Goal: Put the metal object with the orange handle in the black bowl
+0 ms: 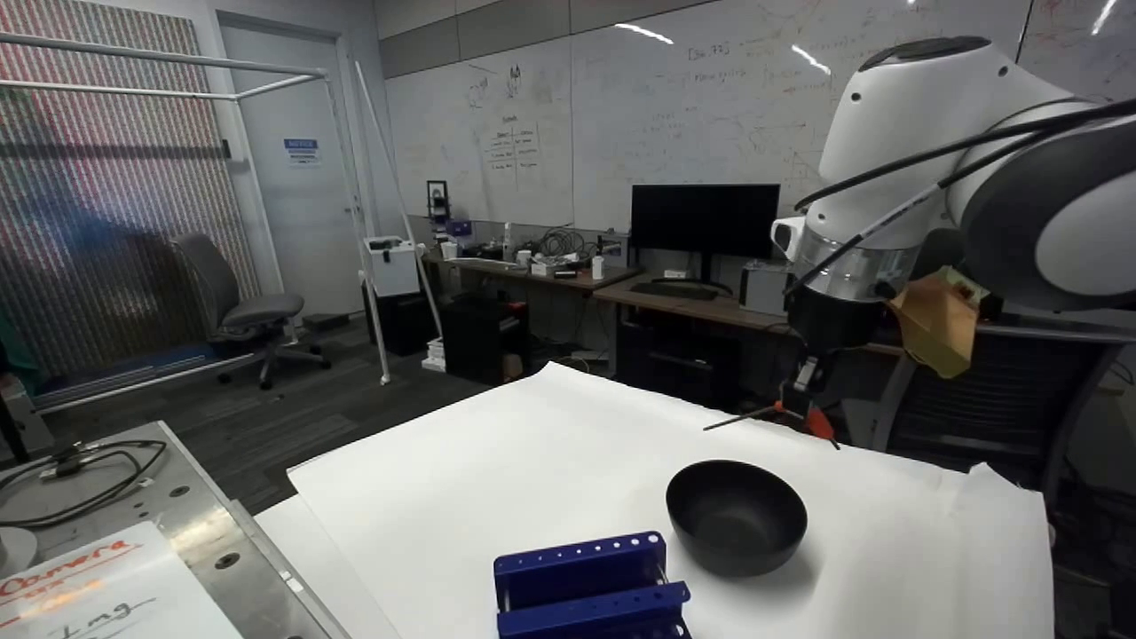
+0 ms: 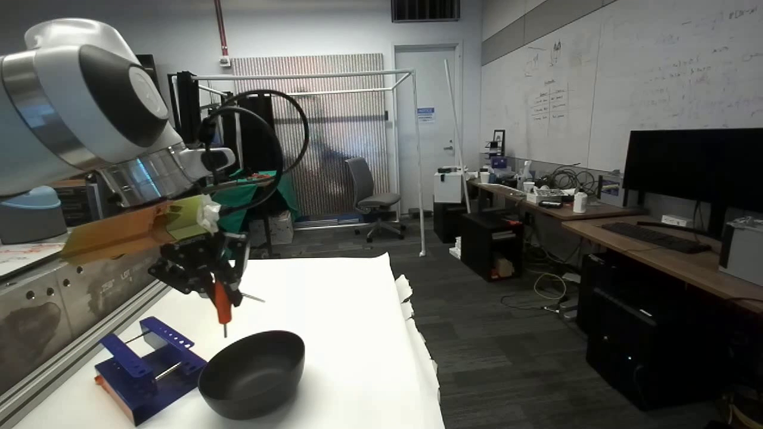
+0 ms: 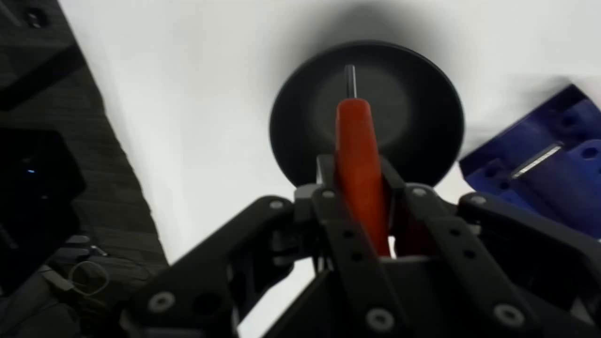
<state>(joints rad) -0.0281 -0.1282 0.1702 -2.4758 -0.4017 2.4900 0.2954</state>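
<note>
In my wrist view my pincer [image 3: 359,171] looks blurred; soft shadow dims the bright desk [image 3: 211,108] beside the black bowl [image 3: 434,117]. Glare streaks the whiteboard [image 1: 621,98].

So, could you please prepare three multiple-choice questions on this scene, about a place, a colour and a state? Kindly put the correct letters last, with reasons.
1. Where is the rack?
A) Under the monitor
B) On the white covering, beside the bowl
C) On the office chair

2. What colour is the bowl?
A) White
B) Green
C) Black

3. What is the state of the gripper?
A) Shut on the orange-handled metal object
B) Wide open, holding nothing
C) Shut on the bowl's rim

1: B; both exterior views show the rack next to the bowl on the white covering.
2: C; the bowl looks black in all three views.
3: A; the wrist view shows its jaws on both sides of the handle, and both exterior views show the object in the air.
</note>
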